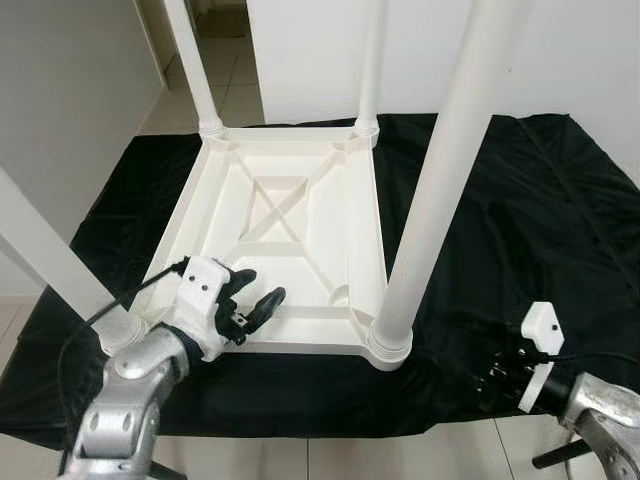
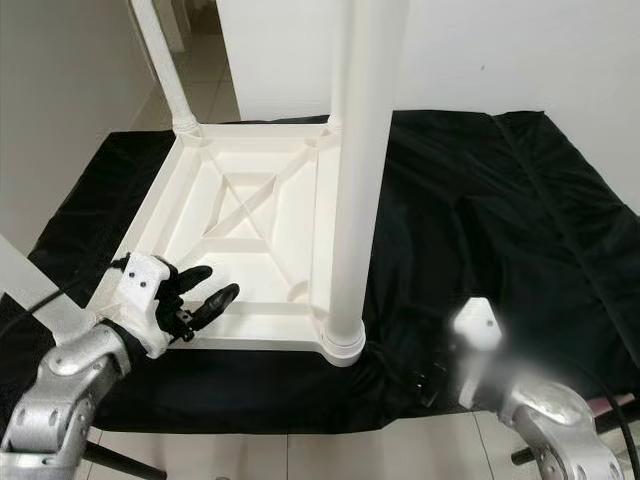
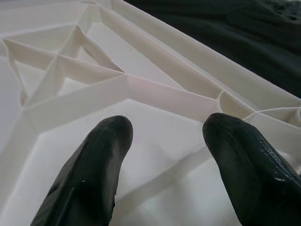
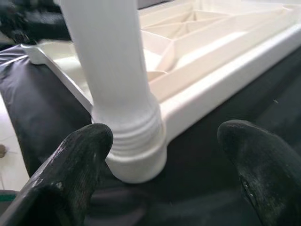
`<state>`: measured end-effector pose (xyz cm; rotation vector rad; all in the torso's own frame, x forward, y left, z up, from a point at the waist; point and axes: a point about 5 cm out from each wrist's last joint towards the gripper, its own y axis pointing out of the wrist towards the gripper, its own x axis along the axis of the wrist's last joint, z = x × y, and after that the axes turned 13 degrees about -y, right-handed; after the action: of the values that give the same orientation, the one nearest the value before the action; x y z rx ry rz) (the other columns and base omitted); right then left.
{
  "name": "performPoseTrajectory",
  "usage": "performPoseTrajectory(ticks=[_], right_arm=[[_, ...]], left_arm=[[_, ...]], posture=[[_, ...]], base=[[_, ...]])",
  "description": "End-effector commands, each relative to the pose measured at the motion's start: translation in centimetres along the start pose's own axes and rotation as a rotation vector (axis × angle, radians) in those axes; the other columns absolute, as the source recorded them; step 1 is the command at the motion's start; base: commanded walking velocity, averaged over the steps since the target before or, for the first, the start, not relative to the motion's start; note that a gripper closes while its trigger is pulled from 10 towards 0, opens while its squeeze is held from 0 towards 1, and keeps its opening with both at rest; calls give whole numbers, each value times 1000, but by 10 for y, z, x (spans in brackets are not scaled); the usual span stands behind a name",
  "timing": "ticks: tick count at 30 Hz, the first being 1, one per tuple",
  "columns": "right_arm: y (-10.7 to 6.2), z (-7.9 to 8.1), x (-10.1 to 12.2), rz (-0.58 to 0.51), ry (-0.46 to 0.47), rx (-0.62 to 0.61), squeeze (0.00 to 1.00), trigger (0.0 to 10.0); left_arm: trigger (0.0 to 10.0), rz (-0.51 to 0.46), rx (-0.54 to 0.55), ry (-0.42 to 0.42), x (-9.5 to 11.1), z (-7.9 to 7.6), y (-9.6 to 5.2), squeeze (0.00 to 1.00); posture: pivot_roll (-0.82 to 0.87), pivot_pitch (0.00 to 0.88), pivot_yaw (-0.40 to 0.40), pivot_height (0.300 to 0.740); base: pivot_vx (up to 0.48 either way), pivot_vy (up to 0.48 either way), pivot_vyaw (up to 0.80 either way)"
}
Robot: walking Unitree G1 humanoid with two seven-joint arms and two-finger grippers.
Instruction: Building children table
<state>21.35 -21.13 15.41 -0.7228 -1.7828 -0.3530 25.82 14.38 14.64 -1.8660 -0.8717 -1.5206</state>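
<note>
White plastic table top (image 1: 290, 215), upside down on black cloth (image 1: 500, 200), ribbed underside with cross bracing facing up
Four white legs standing upright in corner sockets: near-right leg (image 1: 435, 180), near-left leg (image 1: 45, 255), far-left leg (image 1: 195, 70), far-right leg (image 1: 370, 65)
Left gripper (image 1: 250, 300): fingers (image 3: 89, 174) spread apart, nothing between them, poised over the near-left part of the table top's underside, just inside the near rim; diagonal ribs directly ahead of the fingertips, near-left leg just beside and outward of the wrist
Right gripper (image 4: 164, 188): fingers (image 4: 70, 169) parted wide, holding nothing, low over the black cloth; base of the near-right leg and its ringed socket (image 4: 134, 141) directly ahead, between the two fingertips but apart from both; long side rim of the table top running away from the socket
Tiled floor (image 1: 230, 100) beyond the cloth, white walls (image 1: 70, 90) either side
</note>
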Motion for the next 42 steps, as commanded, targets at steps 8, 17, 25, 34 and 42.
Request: performPoseTrajectory(ticks=[8, 17, 25, 34, 42], right_arm=[[12, 1, 2, -18, -1, 83, 0, 10000], [46, 6, 2, -70, -9, 133, 0, 10000], [76, 17, -7, -81, 16, 125, 0, 10000], [86, 7, -7, -110, 59, -73, 0, 10000], [81, 6, -7, -118, 62, -126, 0, 10000]], left_arm=[[10000, -57, 77, -15, 2, -7, 5, 0], [10000, -81, 57, -36, 1, -15, 15, 0], [10000, -114, -8, -32, 3, -29, 25, 0], [10000, -156, 88, -16, 2, -31, 38, 0], [10000, -162, 123, -37, 3, -26, 39, 0]], posture=[[-54, 31, 66, 740], [-54, 23, 70, 740], [-40, 30, 50, 740], [-40, 25, 27, 740], [-50, 31, 35, 740]], base=[[0, 0, 0], [0, 0, 0], [0, 0, 0], [0, 0, 0], [0, 0, 0]])
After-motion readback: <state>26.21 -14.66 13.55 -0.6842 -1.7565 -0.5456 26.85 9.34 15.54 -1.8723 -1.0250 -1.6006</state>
